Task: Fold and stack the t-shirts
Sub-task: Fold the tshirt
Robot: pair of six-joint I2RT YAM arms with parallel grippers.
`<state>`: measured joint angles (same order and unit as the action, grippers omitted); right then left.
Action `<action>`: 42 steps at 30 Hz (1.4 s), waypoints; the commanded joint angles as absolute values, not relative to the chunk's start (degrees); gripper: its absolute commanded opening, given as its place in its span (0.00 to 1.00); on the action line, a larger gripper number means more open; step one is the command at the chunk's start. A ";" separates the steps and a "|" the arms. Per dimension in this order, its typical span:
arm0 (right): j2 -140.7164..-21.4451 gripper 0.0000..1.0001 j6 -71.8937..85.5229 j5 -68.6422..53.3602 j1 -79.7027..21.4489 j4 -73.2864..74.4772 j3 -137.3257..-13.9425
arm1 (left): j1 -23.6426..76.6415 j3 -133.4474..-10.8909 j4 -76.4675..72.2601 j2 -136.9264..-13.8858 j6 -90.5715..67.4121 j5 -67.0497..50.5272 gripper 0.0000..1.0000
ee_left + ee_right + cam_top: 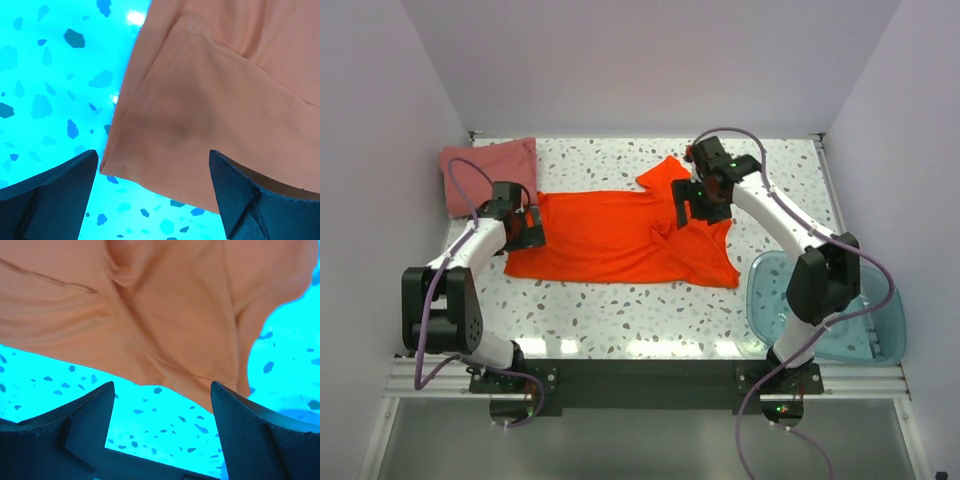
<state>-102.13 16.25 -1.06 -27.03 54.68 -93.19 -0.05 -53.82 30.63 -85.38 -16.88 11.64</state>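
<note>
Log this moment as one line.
orange shirt: spread out, centre | pink shirt: folded, far left | left tool: open over shirt corner | right tool: open over shirt edge

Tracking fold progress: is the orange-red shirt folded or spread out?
Spread: the orange-red shirt lies full-length on the table, sleeves out, rumpled near the right gripper.

A white desk flecked with dark specks stands boxed in by plain pale walls at the back and both sides. Bright light glares off its near edge, where a metal rail runs across.
</note>
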 commanded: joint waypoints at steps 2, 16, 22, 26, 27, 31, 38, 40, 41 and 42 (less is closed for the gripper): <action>-96.70 0.79 19.25 0.97 -24.00 51.77 -82.63 | -2.11 -53.79 27.16 -86.92 -15.91 15.12 0.95; -92.46 0.69 24.26 2.64 -22.50 48.34 -69.17 | -2.29 -53.97 24.00 -90.53 -15.65 14.50 0.76; -93.16 0.68 23.82 3.86 -22.15 47.11 -67.50 | -2.29 -53.53 23.38 -91.84 -15.47 14.06 0.67; -94.83 0.68 23.38 4.13 -21.97 46.58 -68.11 | -2.29 -53.52 23.29 -92.72 -15.29 13.89 0.64; -95.18 0.68 23.20 4.13 -21.97 46.76 -68.64 | -2.20 -53.44 23.12 -92.72 -15.21 13.89 0.61; -96.41 0.67 23.29 4.39 -21.88 46.76 -69.43 | -2.29 -53.35 23.20 -92.55 -15.21 14.06 0.56; -99.31 0.64 22.94 5.27 -21.62 46.93 -70.75 | -2.29 -53.35 22.94 -93.43 -14.85 13.98 0.39; -99.75 0.62 23.03 5.19 -21.62 46.85 -70.93 | -2.20 -53.35 22.94 -93.43 -14.85 14.15 0.30; -99.84 0.61 22.94 5.19 -21.62 46.85 -70.75 | -2.28 -53.09 22.94 -93.25 -14.85 14.15 0.27; -99.93 0.60 22.85 5.01 -21.62 46.85 -70.66 | -2.29 -53.00 22.85 -93.34 -14.77 14.32 0.26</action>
